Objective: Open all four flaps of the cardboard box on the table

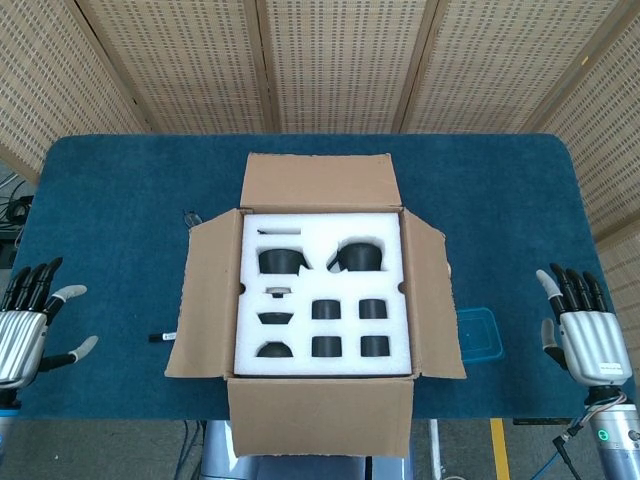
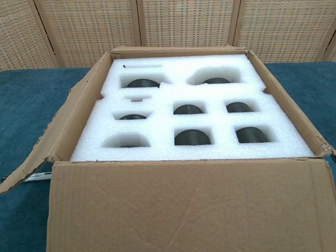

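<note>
The cardboard box [image 1: 320, 190] [image 2: 184, 205] stands in the middle of the blue table with its four flaps folded outward. Inside lies a white foam insert [image 1: 322, 295] [image 2: 189, 126] with several dark items set in its pockets. My left hand [image 1: 25, 325] hangs at the far left edge of the head view, fingers spread, holding nothing and well apart from the box. My right hand [image 1: 583, 330] is at the far right, fingers apart and empty, also clear of the box. Neither hand shows in the chest view.
A small blue lidded container [image 1: 478, 335] lies on the table [image 1: 110, 200] just right of the box's right flap. A thin pen-like item [image 1: 160, 337] lies left of the left flap. Perforated wooden panels [image 1: 330, 60] stand behind the table.
</note>
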